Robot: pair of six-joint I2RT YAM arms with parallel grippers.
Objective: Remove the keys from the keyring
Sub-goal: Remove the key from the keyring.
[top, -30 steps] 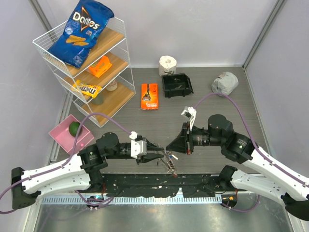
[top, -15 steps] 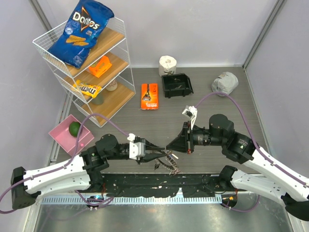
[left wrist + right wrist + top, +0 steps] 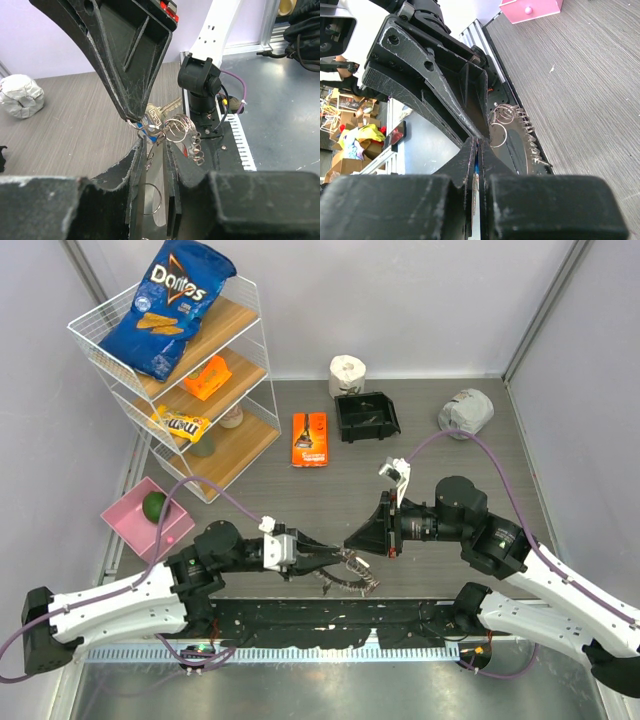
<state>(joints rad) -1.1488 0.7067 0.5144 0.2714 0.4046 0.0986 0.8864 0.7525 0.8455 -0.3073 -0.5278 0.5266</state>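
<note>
The keys (image 3: 165,107) are not yet freed from the keyring (image 3: 360,580)
A blue-headed key (image 3: 149,131) is pinched by the right gripper (image 3: 131,120); the left gripper's (image 3: 155,150) hold cannot be told

Our left arm (image 3: 120,602) and right arm (image 3: 545,575) reach inward so that the left gripper (image 3: 338,558) and right gripper (image 3: 348,541) meet tip to tip. The right fingers (image 3: 462,170) press together. The left fingers (image 3: 135,165) stand a narrow gap apart.
</note>
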